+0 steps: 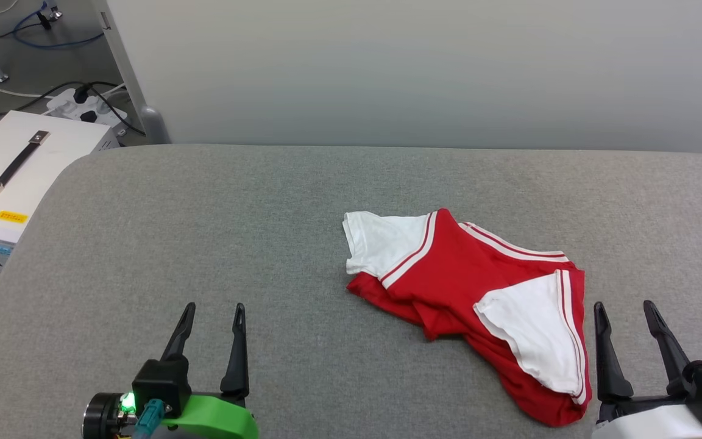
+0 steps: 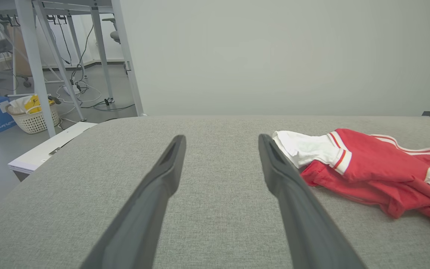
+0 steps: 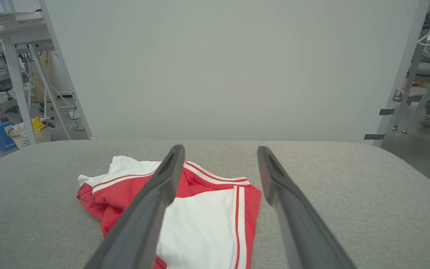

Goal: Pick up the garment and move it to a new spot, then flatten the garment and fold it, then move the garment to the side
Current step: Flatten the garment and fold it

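Observation:
The garment (image 1: 448, 274), a red T-shirt with white striped-edged sleeves, lies crumpled on the grey padded table (image 1: 205, 213), right of centre. My left gripper (image 1: 214, 312) stands open near the front edge, well to the garment's left, holding nothing. My right gripper (image 1: 625, 310) is open too, just right of the garment's near corner and apart from it. In the left wrist view the garment (image 2: 371, 168) lies right of the open left gripper (image 2: 220, 141). Between and left of the right gripper (image 3: 220, 151) fingers, the right wrist view shows the garment (image 3: 200, 209).
A pale wall panel (image 1: 424, 67) rises behind the table's far edge. Left of the table a white case with a handle (image 1: 16, 164), a power strip and cables sit on the floor. A person's foot (image 3: 427, 114) rests by a chair at the far right.

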Controlling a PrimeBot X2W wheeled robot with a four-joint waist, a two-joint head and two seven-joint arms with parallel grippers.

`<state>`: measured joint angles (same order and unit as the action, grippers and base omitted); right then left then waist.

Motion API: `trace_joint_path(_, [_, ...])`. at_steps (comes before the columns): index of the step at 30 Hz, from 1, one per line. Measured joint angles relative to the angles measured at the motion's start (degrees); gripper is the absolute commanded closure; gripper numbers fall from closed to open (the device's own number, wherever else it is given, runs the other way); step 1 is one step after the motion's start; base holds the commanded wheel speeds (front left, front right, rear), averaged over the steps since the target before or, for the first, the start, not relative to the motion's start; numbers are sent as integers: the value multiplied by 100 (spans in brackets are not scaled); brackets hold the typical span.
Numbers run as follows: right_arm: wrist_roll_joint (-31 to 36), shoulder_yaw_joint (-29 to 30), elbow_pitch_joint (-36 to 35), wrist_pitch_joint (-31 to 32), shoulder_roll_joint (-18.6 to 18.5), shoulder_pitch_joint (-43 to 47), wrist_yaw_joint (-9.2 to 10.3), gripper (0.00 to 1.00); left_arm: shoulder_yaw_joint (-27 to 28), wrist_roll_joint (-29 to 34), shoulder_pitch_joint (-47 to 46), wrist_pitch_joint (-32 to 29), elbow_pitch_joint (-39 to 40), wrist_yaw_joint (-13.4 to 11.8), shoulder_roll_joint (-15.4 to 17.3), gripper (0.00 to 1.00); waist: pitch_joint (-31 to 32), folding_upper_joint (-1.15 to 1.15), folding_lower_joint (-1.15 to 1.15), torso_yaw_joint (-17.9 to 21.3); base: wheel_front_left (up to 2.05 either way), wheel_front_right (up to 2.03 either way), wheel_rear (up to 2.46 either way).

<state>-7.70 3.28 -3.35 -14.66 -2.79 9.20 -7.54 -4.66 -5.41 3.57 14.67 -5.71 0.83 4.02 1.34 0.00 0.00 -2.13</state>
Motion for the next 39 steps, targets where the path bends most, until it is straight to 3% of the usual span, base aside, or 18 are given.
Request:
trace_joint_path(8, [597,-279,-419,1,-141,-893,0,0,102,54,-3,0,-37,44,-30,0,-124,0,0,29,0,0,0])
trace_joint_path(13, [524,-513,-567,-14,-831,-1706,0,0,111,80,-23,0,-56,51,-45,0,-257,0,0,-3,0,0,0])
trace_joint_path(18, [300,-1251,96,59,-1819,-2148,0,0,121,83,-51,0,-75,53,-59,0,-376,0,0,-66,0,0,0])
trace_joint_path(27, [-1457,-3063,181,2576,-3362,-2991,0,0,140,83,-201,0,-55,52,-75,0,-622,0,0,-105,0,0,0])
trace_joint_path(34, [-2735,-4169,-79,4469,-3963,-3234,0,0,132,88,-364,0,-54,52,-82,0,-843,0,0,-127,0,0,0])
trace_joint_path(39, [-2997,-4612,58,5157,-4068,-3309,0,0,94,89,-480,0,-55,52,-82,0,-1018,0,0,-177,0,0,0])
